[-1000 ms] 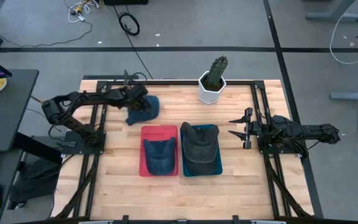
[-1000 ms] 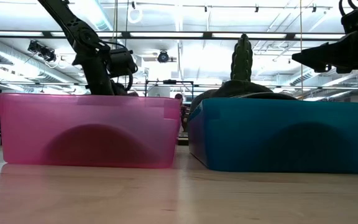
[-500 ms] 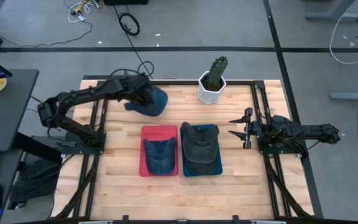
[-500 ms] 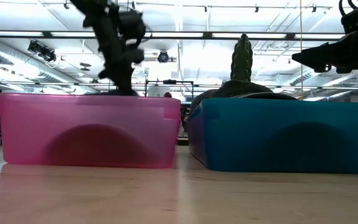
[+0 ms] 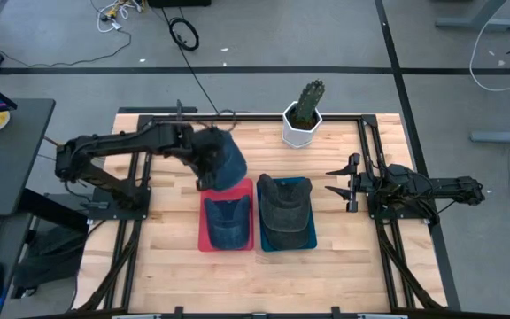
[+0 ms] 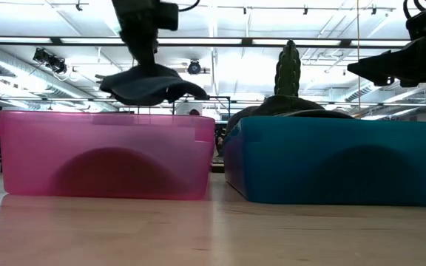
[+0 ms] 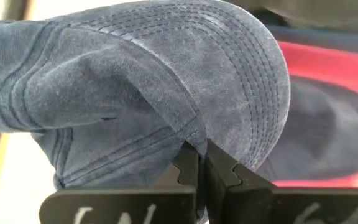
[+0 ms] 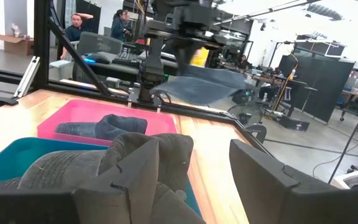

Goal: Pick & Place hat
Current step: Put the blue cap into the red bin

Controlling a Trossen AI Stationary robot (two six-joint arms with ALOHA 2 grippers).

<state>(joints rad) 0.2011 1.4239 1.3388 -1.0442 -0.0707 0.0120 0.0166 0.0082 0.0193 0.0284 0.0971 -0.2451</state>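
Clearly soft and light, the hat [image 5: 222, 159] droops from the left gripper [image 7: 202, 163], pinched at its brim; right gripper [image 5: 335, 181] gapes idle.

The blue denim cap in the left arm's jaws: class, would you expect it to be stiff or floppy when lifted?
Probably floppy: the blue denim cap sags around the left gripper. Its stitched brim looks somewhat firmer. Likely light.

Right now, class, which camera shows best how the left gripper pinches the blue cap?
The left wrist view: the left gripper is shut on the blue cap. The high and low views show it hanging; the right wrist view shows it far off.
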